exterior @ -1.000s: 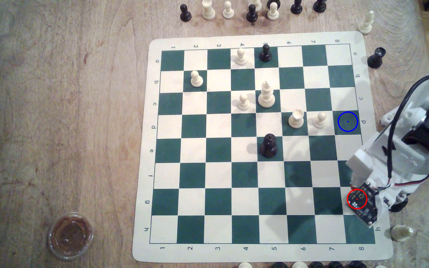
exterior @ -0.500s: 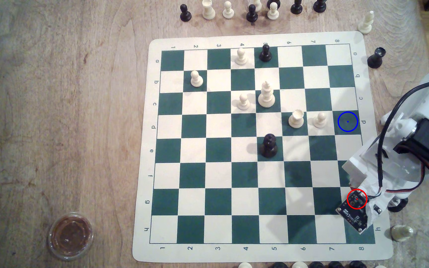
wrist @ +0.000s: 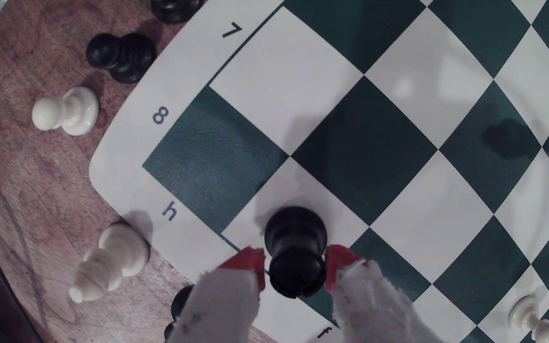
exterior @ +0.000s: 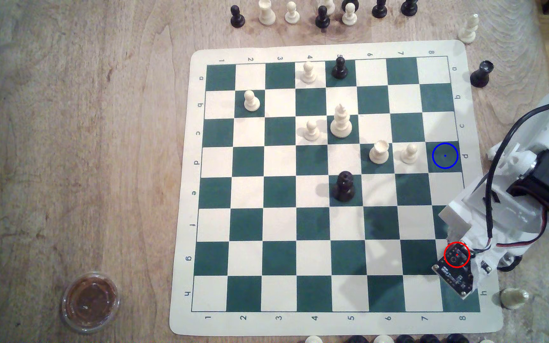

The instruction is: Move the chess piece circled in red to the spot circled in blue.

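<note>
A: While the arm crouches over the board's corner at the exterior view's right, look further left first; the tall black piece (exterior: 344,186) stands well apart on row e, the cream rook (exterior: 378,152) and cream pawn (exterior: 409,153) sit in row d, and the spot (exterior: 444,155) lies just beside that pawn, at the board mat's (exterior: 316,325) edge.

B: And the chess piece (wrist: 295,250)?

A: Upright on the cream square of row g, column 8, near the mat's edge; the gripper (wrist: 294,267) has its red-tipped fingers (wrist: 248,262) on either side of the flared top, close against it; whether they already pinch it, I cannot tell.

B: So how to do it well?

A: Squeeze squarely below the rim, I'd judge; lift straight up until the base clears; then travel along column 8 toward row d, keeping off the cream pawn next door; set it down upright.
</note>
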`<state>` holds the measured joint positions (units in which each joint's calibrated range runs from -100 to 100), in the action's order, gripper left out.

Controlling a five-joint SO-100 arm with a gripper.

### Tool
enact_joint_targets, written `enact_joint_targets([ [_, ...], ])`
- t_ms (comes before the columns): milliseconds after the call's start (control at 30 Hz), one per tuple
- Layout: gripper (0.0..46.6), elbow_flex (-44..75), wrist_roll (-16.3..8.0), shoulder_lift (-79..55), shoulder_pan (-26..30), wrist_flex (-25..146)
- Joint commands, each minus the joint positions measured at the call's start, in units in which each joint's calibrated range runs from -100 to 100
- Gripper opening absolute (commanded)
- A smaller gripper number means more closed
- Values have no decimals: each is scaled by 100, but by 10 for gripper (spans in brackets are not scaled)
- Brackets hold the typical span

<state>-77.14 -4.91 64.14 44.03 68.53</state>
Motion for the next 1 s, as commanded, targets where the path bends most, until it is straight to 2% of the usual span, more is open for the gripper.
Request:
enact_joint_targets([
  [0,98,216,-20,106,60,60],
  [167,56,306,-54,97,138,101],
  [433,40,542,-78,140,107,142],
  [733,38,1530,15,836,-574,1591],
  [967,38,1485,288,2168,-1481,2812],
])
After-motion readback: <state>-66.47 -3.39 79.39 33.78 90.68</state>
